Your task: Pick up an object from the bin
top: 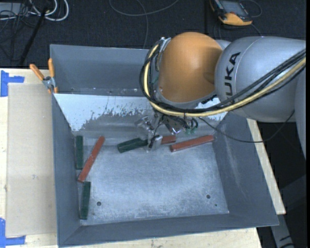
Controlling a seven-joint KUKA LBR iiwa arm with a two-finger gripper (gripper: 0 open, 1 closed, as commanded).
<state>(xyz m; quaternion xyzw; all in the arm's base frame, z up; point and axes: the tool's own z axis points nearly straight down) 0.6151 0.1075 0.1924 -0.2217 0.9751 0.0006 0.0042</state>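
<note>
Bare bin floor (pixel 160 190) opens before the hand (pixel 154 137), flanked by green stick (pixel 132 145) and red stick (pixel 192 143); grip state unclear.

So the gripper (pixel 153 136) is down at the far middle of the bin (pixel 160 190), right over the right end of a dark green stick (pixel 130 145). A reddish-brown stick (pixel 192 143) lies just right of it. Over by the left wall are a second green stick (pixel 79 151), a slanted reddish stick (pixel 91 159) and a near green stick (pixel 84 192).
</note>
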